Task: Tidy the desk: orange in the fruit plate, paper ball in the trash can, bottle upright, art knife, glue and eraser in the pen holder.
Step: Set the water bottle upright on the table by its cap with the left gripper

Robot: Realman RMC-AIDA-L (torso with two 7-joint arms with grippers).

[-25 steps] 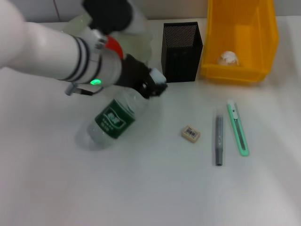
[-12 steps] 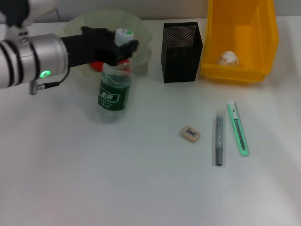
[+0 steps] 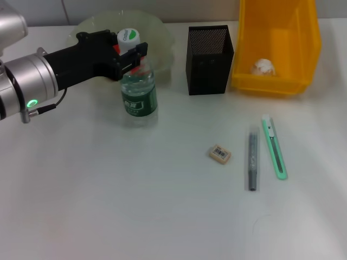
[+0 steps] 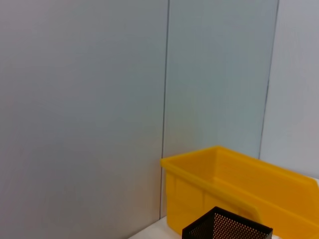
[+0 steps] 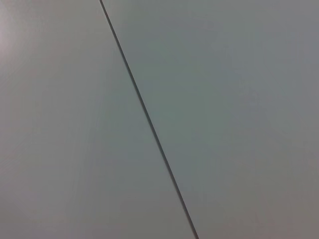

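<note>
Head view: the left gripper [image 3: 132, 54] reaches in from the left at the far side of the desk [image 3: 135, 206], its black fingers [image 3: 127, 59] clenched around the neck of the bottle [image 3: 139, 89], just under the white-green cap. The bottle stands upright on the desk, right in front of the fruit plate [image 3: 160, 32]. A bit of the orange [image 3: 116, 50] shows red behind the gripper, inside the plate. Right of the plate stands the pen holder [image 3: 209, 59], and right of that, just beside it, the trash can [image 3: 276, 46] with the paper ball [image 3: 263, 67] lying in it. Nearer, on the right half of the desk, the eraser [image 3: 220, 154] lies flat; to its right lies the glue [image 3: 252, 160], and beside that the art knife [image 3: 274, 146], the two roughly parallel and apart. The right gripper is not seen here.

Left wrist view: a grey wall, with the trash can [image 4: 239, 191] and the mesh rim of the pen holder [image 4: 227, 229] low in the picture. The arm's own fingers do not show.

Right wrist view: only a plain grey panelled surface with a dark seam; no gripper shows, so I cannot tell the state of its fingers.
</note>
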